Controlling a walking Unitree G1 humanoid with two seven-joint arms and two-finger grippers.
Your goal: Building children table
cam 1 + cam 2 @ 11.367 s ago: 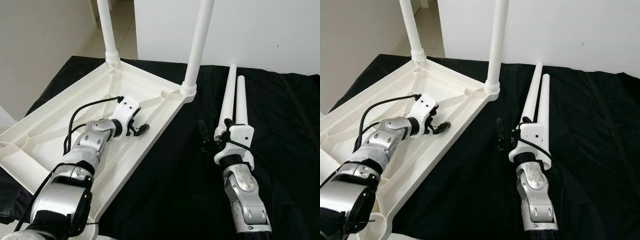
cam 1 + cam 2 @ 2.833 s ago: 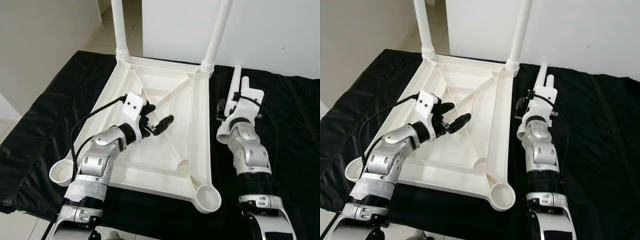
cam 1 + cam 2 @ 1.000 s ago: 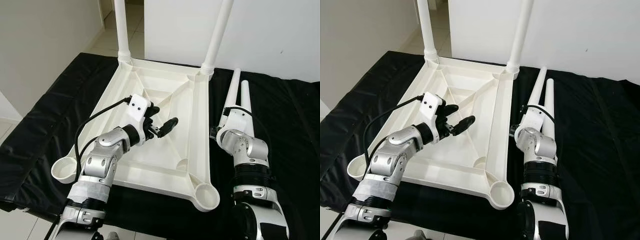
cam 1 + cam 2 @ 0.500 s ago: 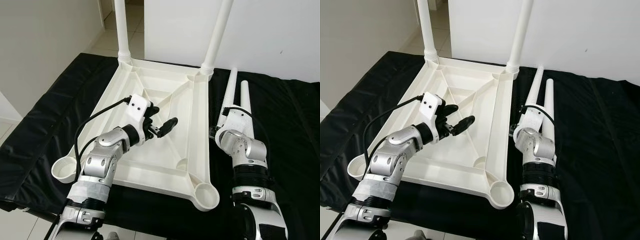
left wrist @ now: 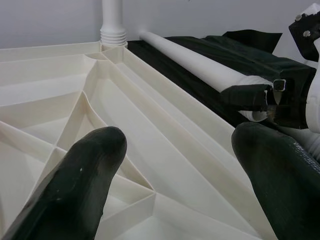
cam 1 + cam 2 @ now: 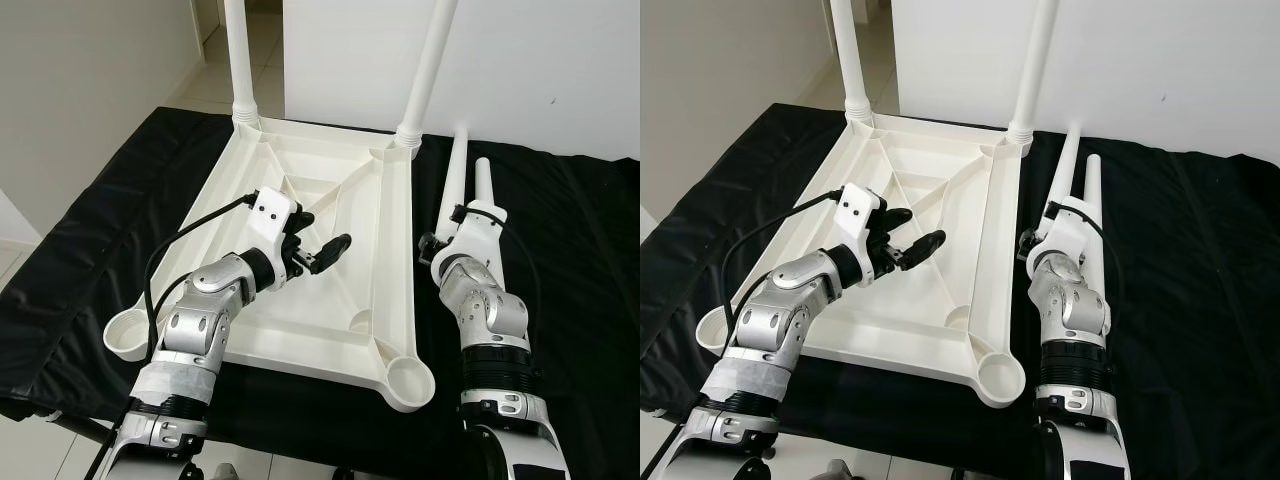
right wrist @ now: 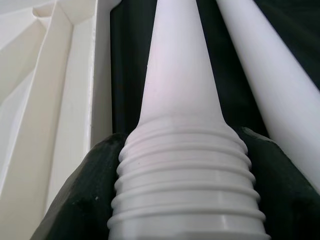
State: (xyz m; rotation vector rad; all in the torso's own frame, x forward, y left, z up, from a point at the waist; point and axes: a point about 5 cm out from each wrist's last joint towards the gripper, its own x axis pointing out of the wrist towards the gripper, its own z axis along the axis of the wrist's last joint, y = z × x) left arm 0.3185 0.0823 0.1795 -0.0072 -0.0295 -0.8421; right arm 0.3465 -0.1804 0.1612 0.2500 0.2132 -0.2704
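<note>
The white plastic tabletop [image 6: 345, 195] lies upside down on black cloth. Two white legs [image 6: 238, 50] [image 6: 430, 60] stand screwed into its far corners. Its near corner sockets [image 6: 408, 375] [image 6: 130, 335] are empty. My left gripper [image 6: 325, 250] hovers open over the ribbed underside, with its fingers [image 5: 75, 185] wide apart. Just right of the tabletop's edge, my right gripper [image 6: 432, 248] is shut on the threaded end of a loose leg [image 7: 180, 100]. That leg [image 6: 452, 180] points away from me. A second loose leg [image 6: 481, 180] lies beside it on the cloth.
Black cloth [image 6: 580, 250] covers the work surface, with wide bare room to the right of the legs. A white wall [image 6: 560, 60] stands behind. Pale floor [image 6: 20, 250] drops away at the left, and the cloth's near edge runs just below the tabletop.
My right arm has reached a little further forward with the leg in its grip. The left gripper stays open over the tabletop, but higher than before.
</note>
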